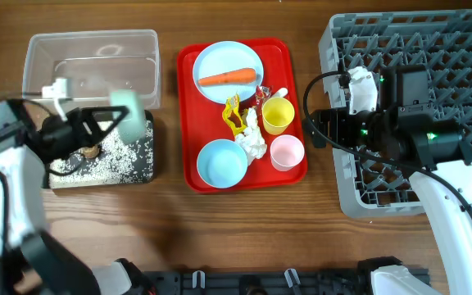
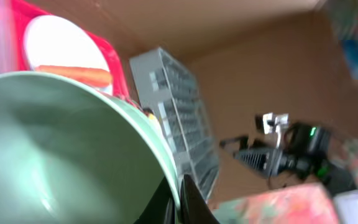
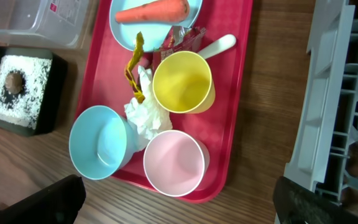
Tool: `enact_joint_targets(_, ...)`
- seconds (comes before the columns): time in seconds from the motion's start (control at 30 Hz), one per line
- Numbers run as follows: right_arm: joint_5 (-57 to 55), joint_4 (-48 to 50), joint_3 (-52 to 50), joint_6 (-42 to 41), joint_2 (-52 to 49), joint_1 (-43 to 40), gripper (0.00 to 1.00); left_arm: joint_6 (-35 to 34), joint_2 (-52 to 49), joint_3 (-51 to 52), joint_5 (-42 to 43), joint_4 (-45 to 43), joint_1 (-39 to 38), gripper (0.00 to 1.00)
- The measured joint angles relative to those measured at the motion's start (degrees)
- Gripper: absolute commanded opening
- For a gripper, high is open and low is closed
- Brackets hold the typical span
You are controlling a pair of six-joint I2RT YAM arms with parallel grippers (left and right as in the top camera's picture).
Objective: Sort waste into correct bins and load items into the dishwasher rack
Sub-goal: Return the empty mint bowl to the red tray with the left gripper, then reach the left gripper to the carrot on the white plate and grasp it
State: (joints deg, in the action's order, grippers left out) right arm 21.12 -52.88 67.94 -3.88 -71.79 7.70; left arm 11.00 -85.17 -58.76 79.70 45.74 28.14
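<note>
Left fingers (image 2: 193, 202): closed on rim of pale green bowl (image 1: 129, 115). Bowl tilted, held over black tray (image 1: 151, 164) at left of worktop (image 1: 244, 238). Rice grains (image 1: 117, 152) and brown lump (image 1: 89, 151) in black tray. Right fingers (image 3: 48, 202): spread wide, empty, over right edge of red tray (image 1: 283, 61), beside rack (image 1: 465, 49). Carrot (image 1: 228, 78) on plate (image 1: 228, 57). Yellow cup (image 1: 278, 115) and pink cup (image 1: 287, 151) upright on red tray.

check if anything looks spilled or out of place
No spill on the table shows. Oddest thing: the pale green bowl, shut in the left gripper, is tipped on its side over the black tray, where white grains and a brown lump lie.
</note>
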Motion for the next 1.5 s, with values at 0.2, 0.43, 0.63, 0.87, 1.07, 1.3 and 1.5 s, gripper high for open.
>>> enact_joint_targets(0.2,0.0,0.4,0.0,0.0,0.0,0.0,1.0,-6.8,13.7,0.0,-31.2,-1.7,-24.2,0.04)
enact_joint_targets(0.43,-0.2,0.4,0.0,0.0,0.0,0.0,1.0,-18.1,10.1,0.0,-62.5,-6.5,-45.2,0.04)
enact_joint_targets(0.63,-0.2,0.4,0.0,0.0,0.0,0.0,1.0,-21.4,0.4,0.0,-72.4,-13.2,-50.7,0.04)
enact_joint_targets(0.87,-0.2,0.2,0.0,0.0,0.0,0.0,1.0,-23.0,-9.2,0.0,-79.6,-18.3,-53.3,0.04)
enact_joint_targets(1.07,-0.2,0.2,0.0,0.0,0.0,0.0,1.0,-23.2,-10.2,0.0,-82.9,-24.5,-56.2,0.04)
enact_joint_targets(1.3,-0.2,0.2,0.0,0.0,0.0,0.0,1.0,-23.5,-10.2,0.0,-86.0,-25.7,-58.1,0.39)
enact_joint_targets(1.5,-0.2,-0.1,0.0,0.0,0.0,0.0,1.0,-23.6,-10.2,0.0,-86.6,-26.6,-58.1,0.61)
